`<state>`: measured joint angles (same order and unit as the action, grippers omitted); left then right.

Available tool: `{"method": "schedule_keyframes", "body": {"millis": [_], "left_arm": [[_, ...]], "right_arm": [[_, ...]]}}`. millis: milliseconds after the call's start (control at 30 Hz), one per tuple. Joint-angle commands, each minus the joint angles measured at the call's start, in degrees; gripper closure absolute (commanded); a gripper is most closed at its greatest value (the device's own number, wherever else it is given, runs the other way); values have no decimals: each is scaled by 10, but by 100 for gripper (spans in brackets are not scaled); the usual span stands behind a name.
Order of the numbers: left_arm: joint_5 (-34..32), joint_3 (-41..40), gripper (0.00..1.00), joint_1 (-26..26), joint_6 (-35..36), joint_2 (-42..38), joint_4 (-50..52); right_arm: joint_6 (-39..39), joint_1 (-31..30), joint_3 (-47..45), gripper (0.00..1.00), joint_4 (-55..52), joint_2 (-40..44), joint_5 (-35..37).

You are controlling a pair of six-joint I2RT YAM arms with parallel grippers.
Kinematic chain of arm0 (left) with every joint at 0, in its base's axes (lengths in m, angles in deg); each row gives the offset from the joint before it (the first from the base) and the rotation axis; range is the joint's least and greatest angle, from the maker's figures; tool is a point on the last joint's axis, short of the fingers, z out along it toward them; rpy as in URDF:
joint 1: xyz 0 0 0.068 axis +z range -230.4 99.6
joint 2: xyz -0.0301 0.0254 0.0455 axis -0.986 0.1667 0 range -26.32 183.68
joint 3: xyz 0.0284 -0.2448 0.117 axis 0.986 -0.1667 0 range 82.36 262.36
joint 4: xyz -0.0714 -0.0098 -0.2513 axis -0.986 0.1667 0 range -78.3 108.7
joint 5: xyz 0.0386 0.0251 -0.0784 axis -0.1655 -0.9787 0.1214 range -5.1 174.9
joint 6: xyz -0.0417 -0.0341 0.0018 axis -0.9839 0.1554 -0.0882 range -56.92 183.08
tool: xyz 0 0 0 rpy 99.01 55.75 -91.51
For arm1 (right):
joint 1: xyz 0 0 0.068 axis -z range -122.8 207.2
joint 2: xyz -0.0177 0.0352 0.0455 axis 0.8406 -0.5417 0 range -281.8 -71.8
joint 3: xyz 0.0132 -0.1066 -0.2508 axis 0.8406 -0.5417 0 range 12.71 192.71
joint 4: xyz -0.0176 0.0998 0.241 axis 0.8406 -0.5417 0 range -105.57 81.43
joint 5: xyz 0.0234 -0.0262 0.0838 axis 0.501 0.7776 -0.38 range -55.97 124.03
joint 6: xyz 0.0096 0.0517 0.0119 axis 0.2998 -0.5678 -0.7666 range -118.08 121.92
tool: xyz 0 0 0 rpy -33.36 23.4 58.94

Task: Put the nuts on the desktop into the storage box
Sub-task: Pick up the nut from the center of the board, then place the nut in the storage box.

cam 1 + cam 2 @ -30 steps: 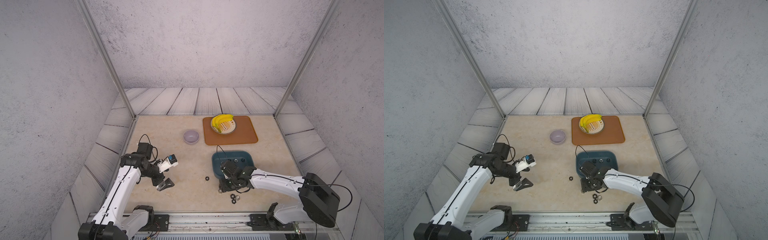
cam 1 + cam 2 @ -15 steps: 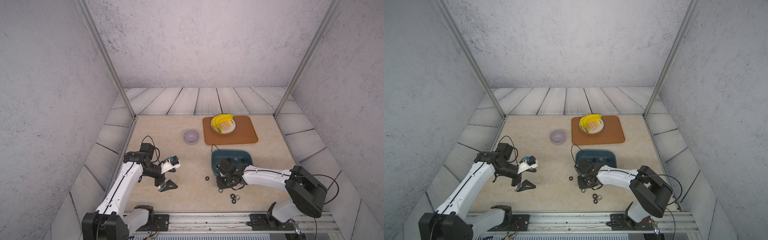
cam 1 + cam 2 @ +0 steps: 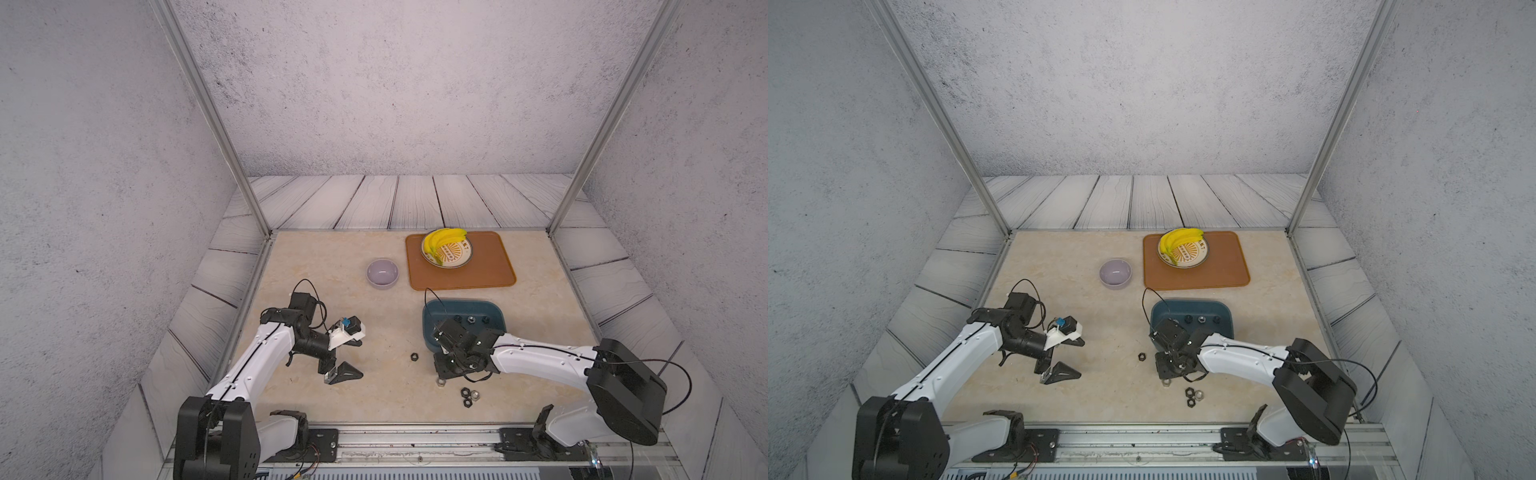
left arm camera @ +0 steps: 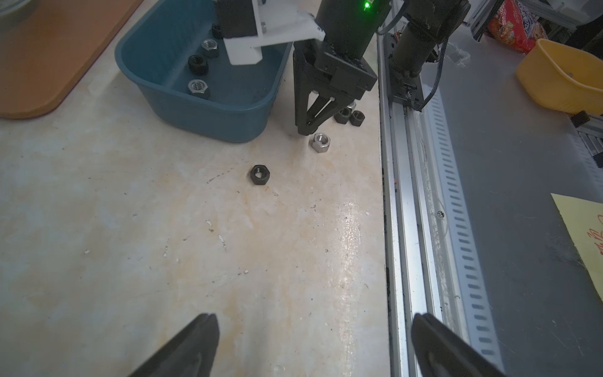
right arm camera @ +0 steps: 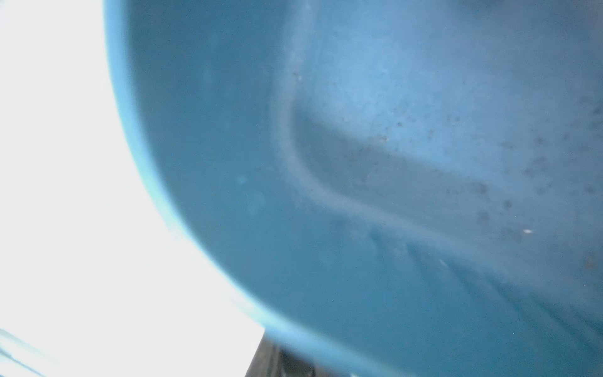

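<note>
1. in both top views the storage box (image 3: 478,309) sits on the desktop (image 3: 332,266) right of centre, just in front of an orange tray (image 3: 494,270). three nuts (image 3: 471,319) lie along its far wall. the right gripper (image 3: 440,375) points down at the desktop just off the box's near left corner, jaws pinched together, with a silver nut (image 3: 440,382) at its tips. a black nut (image 3: 414,356) lies alone to its left, and a cluster of three (image 3: 465,392) lies closer to the desktop's front edge. the left gripper (image 3: 360,360) hangs over the left half, spread wide and holding nothing. a lilac bowl (image 3: 382,272) stands toward the far edge.
2. in the left wrist view, the left gripper (image 4: 312,316) shows two fingers (image 4: 195,342) far apart over bare desktop (image 4: 130,244). the black nut (image 4: 259,174) lies flat in the open. the silver nut (image 4: 320,142) lies just beside the right gripper's (image 4: 305,130) closed tips, not between them. i can't tell whether it touches them. the storage box (image 4: 208,117) holds four nuts (image 4: 198,88).
3. in the right wrist view, the blurred blue of the storage box (image 5: 391,163) fills most of the picture, very close, with white glare beside it. the right gripper's jaws can't be made out here.
</note>
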<state>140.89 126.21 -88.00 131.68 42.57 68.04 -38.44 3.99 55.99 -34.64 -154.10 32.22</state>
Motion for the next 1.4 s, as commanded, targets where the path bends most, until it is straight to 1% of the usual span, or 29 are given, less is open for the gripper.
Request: {"method": "schedule_keyframes", "body": {"millis": [0,100,233,333,467,533,667,800,933,1000,1100,1267,1367], "left_arm": [[13,-7,2,-4,7,3,-7],[12,-6,1,-4,7,4,-6],[8,-6,2,-5,7,6,-6],[5,-6,2,-5,7,7,-4],[3,-8,2,-5,15,6,2],[-3,-10,2,-5,14,3,1],[-8,-15,2,-5,14,-4,-1],[-9,-15,2,-6,11,-2,-5],[-9,-17,2,-6,10,-1,-5],[-11,-17,2,-6,9,-1,-4],[-13,-17,2,-6,9,-2,-4],[-19,-20,2,-6,7,-5,-6],[-20,-21,2,-6,6,-7,-6]], "right_arm": [[-4,-6,6,82,-37,33,7],[-3,-7,14,82,-62,70,3],[28,-7,45,82,-89,109,-2],[49,-6,89,82,-118,119,31],[96,1,128,82,-113,110,70],[115,13,144,82,-106,99,78],[141,54,163,82,-80,67,65],[151,102,162,82,-38,32,51],[171,135,147,83,27,-10,31],[179,143,144,84,62,-35,18],[199,147,157,84,87,-78,21],[236,148,170,85,113,-140,46],[262,147,174,86,123,-166,83]]}}
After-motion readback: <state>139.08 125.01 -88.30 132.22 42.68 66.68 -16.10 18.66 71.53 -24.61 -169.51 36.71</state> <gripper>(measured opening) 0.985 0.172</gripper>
